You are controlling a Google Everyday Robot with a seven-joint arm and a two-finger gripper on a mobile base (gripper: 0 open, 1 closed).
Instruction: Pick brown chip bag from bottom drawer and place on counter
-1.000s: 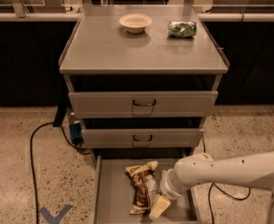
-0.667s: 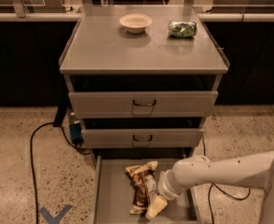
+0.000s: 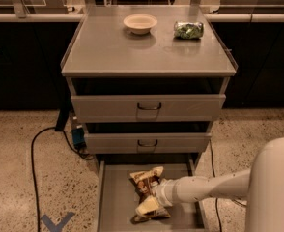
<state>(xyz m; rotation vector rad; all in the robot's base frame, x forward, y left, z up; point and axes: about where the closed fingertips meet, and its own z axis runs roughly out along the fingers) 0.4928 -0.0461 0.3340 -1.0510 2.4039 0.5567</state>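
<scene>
The counter (image 3: 113,52) carries only 1 bowl (image 3: 140,23) and 1 green packet (image 3: 189,30), and no bag yet. The bottom drawer (image 3: 114,197) stands open with the chip bag (image 3: 144,178) lying on its floor, so lifting and placing remain. The gripper (image 3: 149,206) sits on the bag's near half; whether it grips cannot be told.

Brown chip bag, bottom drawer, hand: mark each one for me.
brown chip bag (image 3: 145,179), camera view, crinkled upper end.
bottom drawer (image 3: 115,197), camera view, bare floor left of the bag.
hand (image 3: 148,207), camera view, its tip, at the bag's lower end in the drawer.
</scene>
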